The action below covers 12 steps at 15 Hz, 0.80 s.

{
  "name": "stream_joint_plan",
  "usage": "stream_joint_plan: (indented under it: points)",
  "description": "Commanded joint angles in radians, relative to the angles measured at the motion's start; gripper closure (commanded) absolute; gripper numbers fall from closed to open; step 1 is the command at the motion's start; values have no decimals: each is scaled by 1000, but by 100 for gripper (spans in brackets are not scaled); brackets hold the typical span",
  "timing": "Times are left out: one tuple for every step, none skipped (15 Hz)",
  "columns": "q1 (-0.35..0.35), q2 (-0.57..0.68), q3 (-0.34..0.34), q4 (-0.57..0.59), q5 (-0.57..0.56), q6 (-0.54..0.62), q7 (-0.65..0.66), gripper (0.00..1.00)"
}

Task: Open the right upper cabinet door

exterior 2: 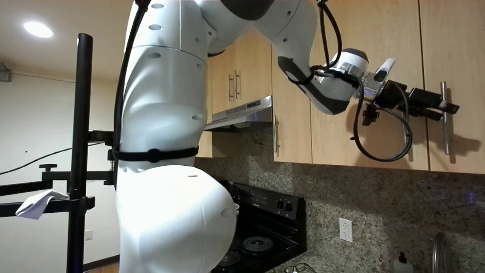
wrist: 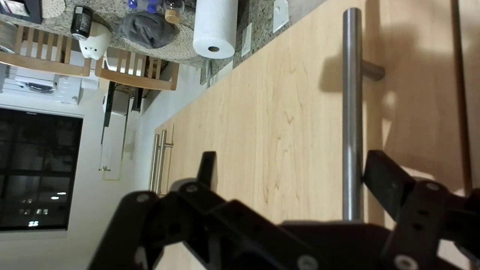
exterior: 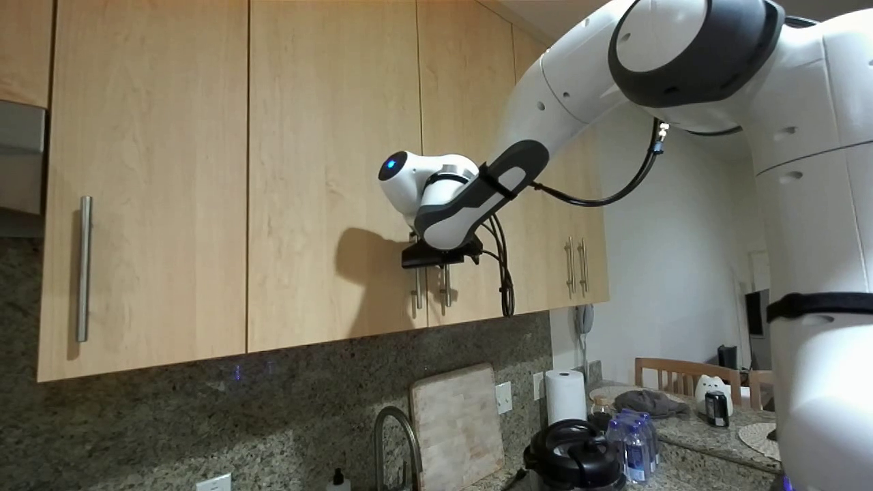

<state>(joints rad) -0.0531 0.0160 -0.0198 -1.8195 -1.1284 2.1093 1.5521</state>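
Note:
The right upper cabinet door [exterior: 464, 88] is light maple wood and lies flush with its neighbours. It also fills much of the wrist view [wrist: 270, 112] and stands at the right edge of an exterior view [exterior 2: 466, 49]. Its slim metal bar handle [wrist: 351, 112] runs between the jaws of my gripper [wrist: 293, 159]. The right finger [wrist: 386, 180] is up against or very near the bar, while the left finger [wrist: 207, 168] stands well away from it. In an exterior view the black gripper [exterior 2: 447, 112] crosses the bar handle [exterior 2: 447, 136]; elsewhere the arm hides its fingertips.
A wider matching door [exterior: 327, 123] adjoins it, with its own bar handle [exterior: 418, 290] close by. Farther along are paired handles [wrist: 159, 161]. Loose cables [exterior: 506, 273] hang from the wrist. Below stand a cutting board [exterior: 457, 423], black cooker [exterior: 573, 450] and paper towel roll [exterior: 566, 395].

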Motion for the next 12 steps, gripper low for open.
stream_joint_plan:
  points:
    - [10, -11, -5, -33, -37, 43, 69, 0]
    - [7, -6, -8, -32, -37, 47, 68, 0]
    - [6, -3, -9, -32, -38, 47, 67, 0]
    - [4, -5, -11, -37, -41, 56, 61, 0]
    - [3, -8, -13, -43, -43, 69, 57, 0]
    - [1, -13, -17, -53, -51, 87, 53, 0]
    - [0, -19, -20, -64, -60, 106, 47, 0]
    - [-1, -27, -24, -78, -73, 130, 42, 0]
    - [-1, -33, -28, -89, -84, 150, 43, 0]
    - [0, -41, -30, -98, -104, 157, 54, 0]
    - [0, -47, -32, -106, -120, 167, 55, 0]
    - [1, -50, -33, -109, -132, 162, 57, 0]
